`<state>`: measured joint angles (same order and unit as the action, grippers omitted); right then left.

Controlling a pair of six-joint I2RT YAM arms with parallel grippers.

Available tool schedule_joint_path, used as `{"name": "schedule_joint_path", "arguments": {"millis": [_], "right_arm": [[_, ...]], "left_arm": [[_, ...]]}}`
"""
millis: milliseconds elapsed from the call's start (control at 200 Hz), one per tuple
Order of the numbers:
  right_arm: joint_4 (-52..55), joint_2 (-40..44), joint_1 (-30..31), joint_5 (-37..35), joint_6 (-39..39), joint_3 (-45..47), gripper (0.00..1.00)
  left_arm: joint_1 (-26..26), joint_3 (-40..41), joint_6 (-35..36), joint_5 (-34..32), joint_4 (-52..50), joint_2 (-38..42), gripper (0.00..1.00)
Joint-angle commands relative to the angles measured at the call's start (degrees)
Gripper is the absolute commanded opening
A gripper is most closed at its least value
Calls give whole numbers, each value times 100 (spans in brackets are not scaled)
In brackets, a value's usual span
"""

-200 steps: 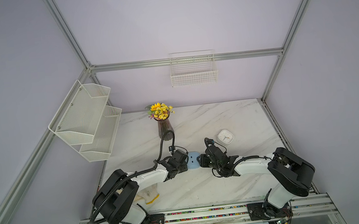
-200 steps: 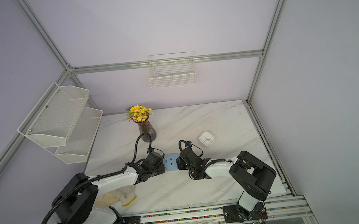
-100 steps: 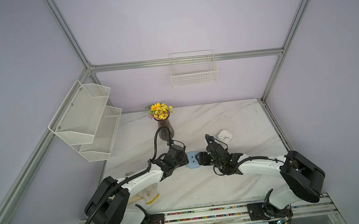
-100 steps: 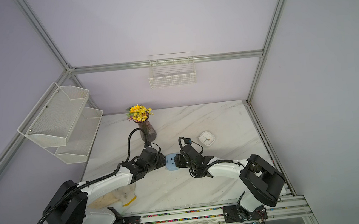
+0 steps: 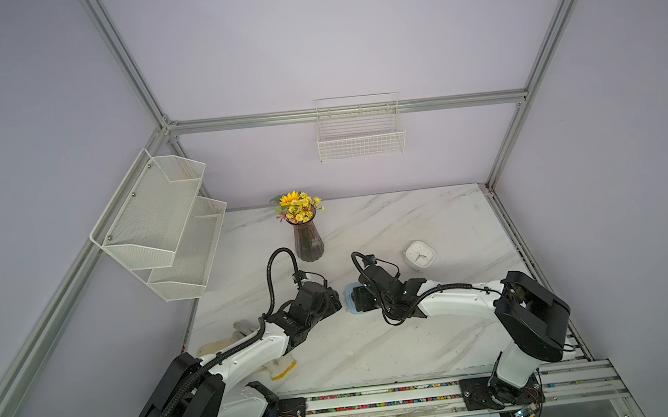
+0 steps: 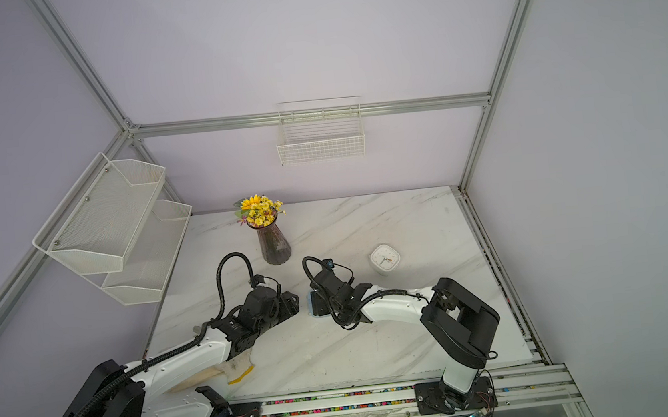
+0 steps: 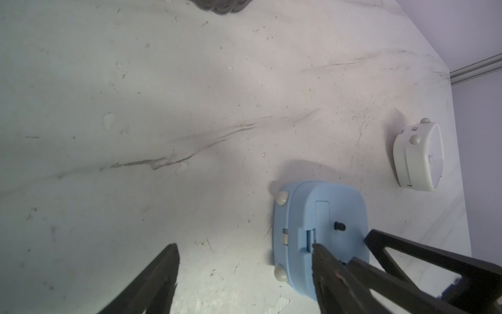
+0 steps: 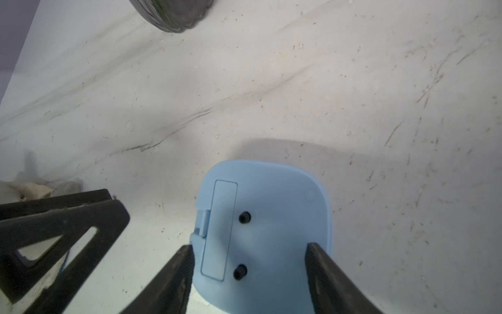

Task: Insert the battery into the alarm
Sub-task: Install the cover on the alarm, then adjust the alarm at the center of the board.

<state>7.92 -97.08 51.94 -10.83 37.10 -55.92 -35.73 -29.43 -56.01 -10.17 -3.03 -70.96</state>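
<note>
The light blue alarm [image 8: 271, 195] lies face down on the marble table [image 5: 429, 217], back up, with its battery cover shut. The battery is hidden. My right gripper [image 8: 250, 246] is open, its two fingers standing at the alarm's opposite sides. In both top views it covers most of the alarm [image 5: 349, 298] [image 6: 313, 303]. My left gripper [image 7: 244, 246] is open over bare table just left of the alarm [image 7: 326, 212]. One of its fingers [image 7: 326, 266] lies across the alarm's edge by the cover latch.
A white clock [image 5: 419, 255] sits behind the right arm. A dark vase of yellow flowers [image 5: 308, 241] stands behind the left gripper. A cloth glove [image 5: 248, 334] lies under the left arm. Mesh shelves [image 5: 162, 222] hang on the left wall, a wire basket [image 5: 361, 136] on the back wall.
Both grippers have opened wider. The left gripper has drawn back to the left from the alarm, and the right gripper now sits over it.
</note>
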Motion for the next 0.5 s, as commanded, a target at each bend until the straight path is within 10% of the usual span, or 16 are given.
{"name": "schedule_joint_path", "arguments": {"millis": [0,495], "right_arm": [[408,-99,47,-302,-37,-68,68],[643,-146,100,-519,91,-54,69]], "left_arm": [[31,-39,-213,78,385,11,79],[37,0,-209,376,689,-253,82]]}}
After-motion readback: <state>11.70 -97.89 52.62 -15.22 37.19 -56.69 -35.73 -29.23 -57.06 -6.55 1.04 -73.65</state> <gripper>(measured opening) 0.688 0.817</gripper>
